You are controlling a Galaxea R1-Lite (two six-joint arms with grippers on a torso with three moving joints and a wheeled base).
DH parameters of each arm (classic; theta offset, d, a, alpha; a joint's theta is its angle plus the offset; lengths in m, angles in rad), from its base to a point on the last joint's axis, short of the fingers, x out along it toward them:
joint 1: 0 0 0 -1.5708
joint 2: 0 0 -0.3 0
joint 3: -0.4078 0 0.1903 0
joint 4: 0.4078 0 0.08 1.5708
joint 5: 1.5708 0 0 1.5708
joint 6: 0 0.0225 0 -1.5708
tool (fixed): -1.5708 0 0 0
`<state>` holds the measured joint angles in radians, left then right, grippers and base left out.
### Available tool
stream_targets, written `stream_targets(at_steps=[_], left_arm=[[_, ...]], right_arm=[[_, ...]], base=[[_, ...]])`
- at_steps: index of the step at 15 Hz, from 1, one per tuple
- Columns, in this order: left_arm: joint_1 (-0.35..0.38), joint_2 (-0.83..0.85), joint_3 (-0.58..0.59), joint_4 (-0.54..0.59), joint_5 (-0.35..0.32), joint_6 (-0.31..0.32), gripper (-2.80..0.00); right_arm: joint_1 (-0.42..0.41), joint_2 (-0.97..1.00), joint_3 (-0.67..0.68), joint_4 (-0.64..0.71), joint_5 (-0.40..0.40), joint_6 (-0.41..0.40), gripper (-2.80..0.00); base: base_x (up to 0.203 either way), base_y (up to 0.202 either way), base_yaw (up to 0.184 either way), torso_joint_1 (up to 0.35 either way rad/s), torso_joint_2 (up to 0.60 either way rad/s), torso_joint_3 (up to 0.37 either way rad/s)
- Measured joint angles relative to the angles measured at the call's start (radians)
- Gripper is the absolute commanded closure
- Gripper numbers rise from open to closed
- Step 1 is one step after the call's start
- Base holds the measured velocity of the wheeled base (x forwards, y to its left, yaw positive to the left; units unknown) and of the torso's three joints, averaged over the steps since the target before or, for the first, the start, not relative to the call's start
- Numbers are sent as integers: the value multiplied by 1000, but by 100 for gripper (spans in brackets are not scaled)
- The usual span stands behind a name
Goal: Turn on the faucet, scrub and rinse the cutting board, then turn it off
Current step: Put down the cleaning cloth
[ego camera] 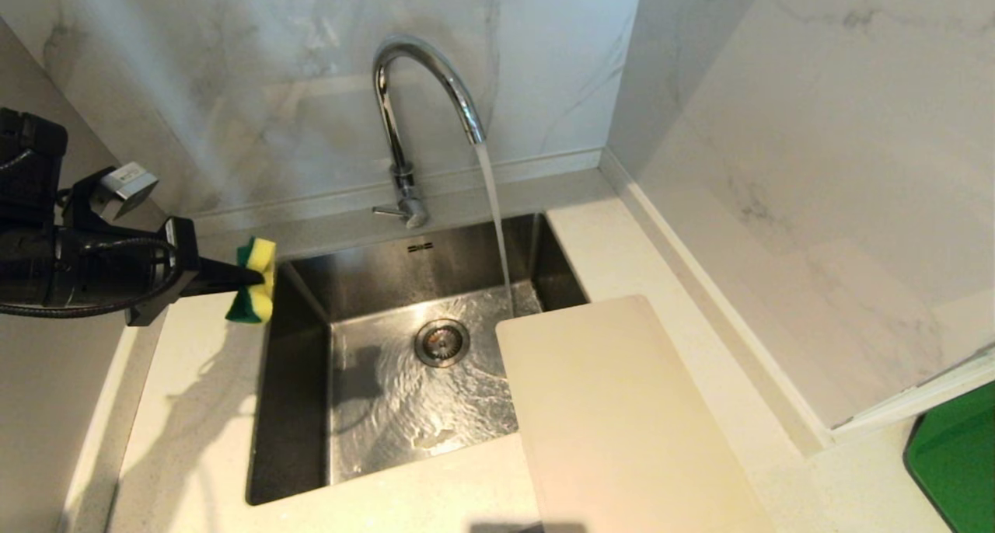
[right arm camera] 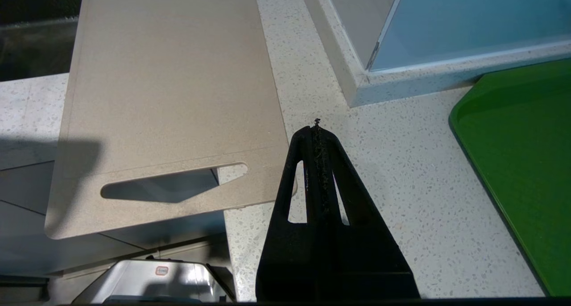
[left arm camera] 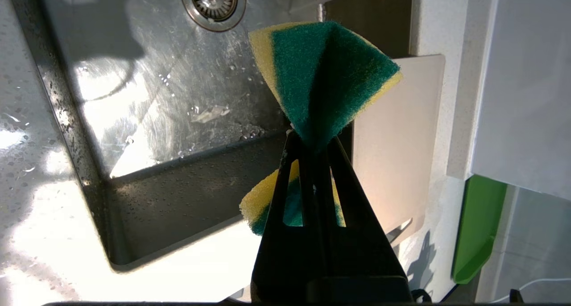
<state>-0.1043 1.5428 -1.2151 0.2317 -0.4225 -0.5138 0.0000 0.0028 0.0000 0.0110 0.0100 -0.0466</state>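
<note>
I have the left pincer clamped on a yellow-and-green sponge, squeezing it at the middle so both ends flare out, and it hangs over the counter at the left rim of the sink. Water is already running from the faucet into the basin, landing just behind the far end of the cutting board. The board lies on the counter to the right of the sink, its far left corner jutting over the basin and its long axis running away from me, slot handle at the near end, which overhangs the counter's front edge. From the sponge, the board sits across the whole width of the sink, to the right and a little nearer me, so I judge scrubbing calls for a sideways reach over the basin. The right pincer is empty, fingers pressed together, hovering just beside the handle end, so that arm is much the nearer. A small mark on the sink's back wall under the faucet is too small to read; so are the small labels on the silver object below the counter and on my left arm's camera.
</note>
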Motion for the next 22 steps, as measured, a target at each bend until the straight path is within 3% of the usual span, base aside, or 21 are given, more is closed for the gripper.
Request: stream_targets(at_steps=[4, 8, 11, 14, 22], left_arm=[[1, 10, -20, 73, 25, 59, 0], [14, 44, -64, 250, 170, 215, 0], [74, 84, -59, 305, 222, 299, 0], [140, 130, -1, 301, 275, 383, 0], [246, 288, 126, 93, 283, 397, 0]], right_arm=[[0, -3, 0, -1, -2, 7, 0], [0, -3, 0, -2, -4, 10, 0], [0, -3, 0, -2, -4, 11, 0], [0, -4, 0, -2, -4, 12, 0], [0, -4, 0, -2, -4, 18, 0]], base=[[0, 0, 0, 0, 0, 0], [0, 0, 0, 0, 0, 0], [0, 0, 0, 0, 0, 0], [0, 0, 0, 0, 0, 0], [0, 0, 0, 0, 0, 0]])
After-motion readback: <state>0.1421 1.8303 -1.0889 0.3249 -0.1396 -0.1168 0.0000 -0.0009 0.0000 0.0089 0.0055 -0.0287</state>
